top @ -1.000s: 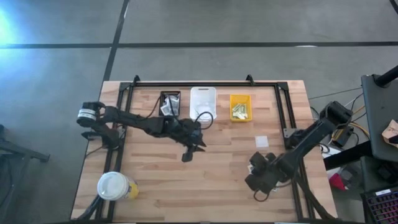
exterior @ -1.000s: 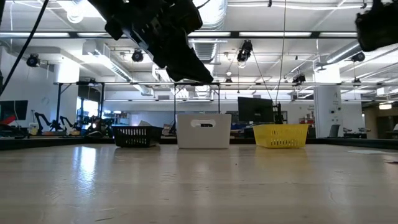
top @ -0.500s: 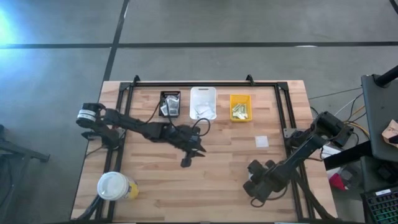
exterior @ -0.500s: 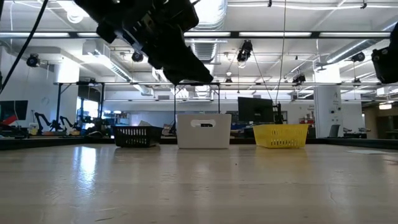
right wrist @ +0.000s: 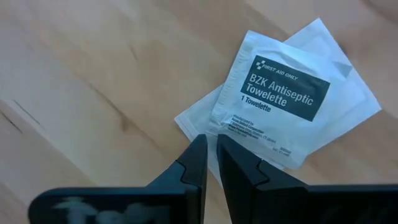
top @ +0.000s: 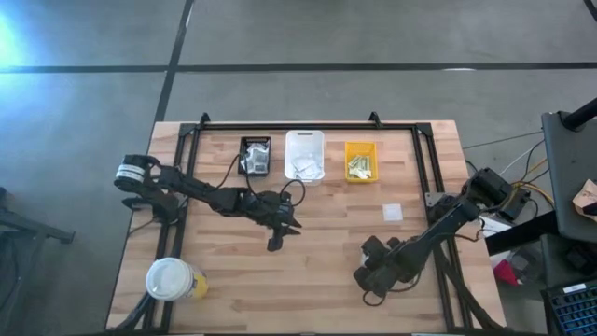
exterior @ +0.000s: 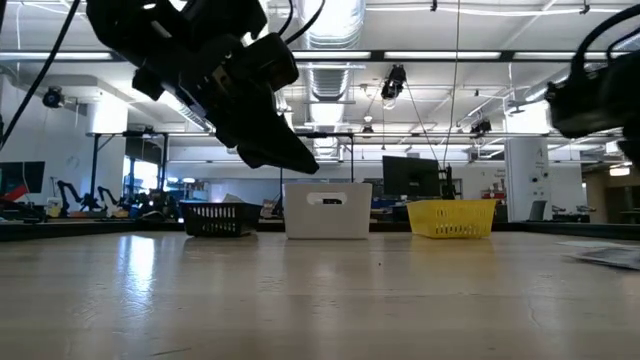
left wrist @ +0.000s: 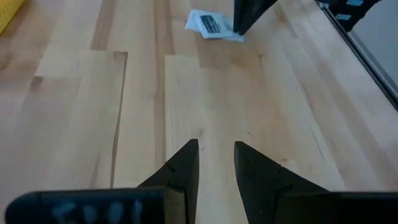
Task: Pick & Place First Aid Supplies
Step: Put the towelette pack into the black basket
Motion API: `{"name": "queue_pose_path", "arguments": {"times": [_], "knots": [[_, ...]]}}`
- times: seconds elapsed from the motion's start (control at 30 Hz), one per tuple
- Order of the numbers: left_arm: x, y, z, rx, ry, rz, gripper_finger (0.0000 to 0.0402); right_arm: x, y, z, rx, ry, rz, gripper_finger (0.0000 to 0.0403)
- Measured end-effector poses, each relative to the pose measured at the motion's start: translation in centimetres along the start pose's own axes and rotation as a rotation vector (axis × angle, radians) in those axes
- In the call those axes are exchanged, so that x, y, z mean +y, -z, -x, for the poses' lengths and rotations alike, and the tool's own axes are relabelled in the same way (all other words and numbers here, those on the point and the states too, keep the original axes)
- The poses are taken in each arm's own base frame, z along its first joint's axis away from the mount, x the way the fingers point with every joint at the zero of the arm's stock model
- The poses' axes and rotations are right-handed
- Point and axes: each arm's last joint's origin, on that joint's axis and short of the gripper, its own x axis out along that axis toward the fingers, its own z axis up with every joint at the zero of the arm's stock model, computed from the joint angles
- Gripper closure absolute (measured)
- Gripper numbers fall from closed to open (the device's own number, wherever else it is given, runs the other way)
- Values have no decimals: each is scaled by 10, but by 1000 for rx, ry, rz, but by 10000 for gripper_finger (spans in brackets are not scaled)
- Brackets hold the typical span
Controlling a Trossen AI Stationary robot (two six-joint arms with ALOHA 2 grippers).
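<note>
Two white square packets [right wrist: 283, 99] with a dark printed patch lie overlapped, flat on the wooden table at its right middle [top: 393, 212], and show in the left wrist view [left wrist: 211, 25]. My right gripper [right wrist: 211, 144] points steeply down at their nearest corner, open only by a narrow slit with that corner in it; from above it shows beside them [top: 385, 250]. My left gripper [left wrist: 216, 149] hangs open and empty over the table's middle [top: 295, 227], pointing toward the packets. My right gripper has its fingertips [right wrist: 199, 146] at the corner of the lower packet [right wrist: 194, 121]. My left gripper touches nothing.
Three small bins stand in a row at the far edge: black [top: 255, 156], white [top: 305, 154] and yellow [top: 360, 161], each with packets inside. A white-lidded cup [top: 171, 278] stands at the near left corner. A black frame [top: 424, 149] rims the table.
Both grippers have sunk toward the table. My left gripper has drawn back a little toward the left and near edges. My right gripper has come down near the packets, shifting toward the left edge. The packets have slid toward the left edge.
</note>
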Motion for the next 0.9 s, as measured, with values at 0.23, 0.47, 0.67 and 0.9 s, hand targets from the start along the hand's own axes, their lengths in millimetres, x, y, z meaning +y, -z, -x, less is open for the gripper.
{"name": "queue_pose_path", "arguments": {"times": [0.23, 0.47, 0.67, 0.9], "knots": [[1, 11, 1, 0, -2, -3, 307, 10, -22, -11, -60, -64, 34, 365], [2, 11, 2, -81, 2, -15, 307, 15, -46, -17, -114, -109, 98, 365], [1, 11, 2, -88, 2, -43, 307, 15, -66, -21, -154, -116, 151, 365], [1, 6, -1, -156, 11, -53, 307, 17, -85, -24, -178, -157, 200, 365]]}}
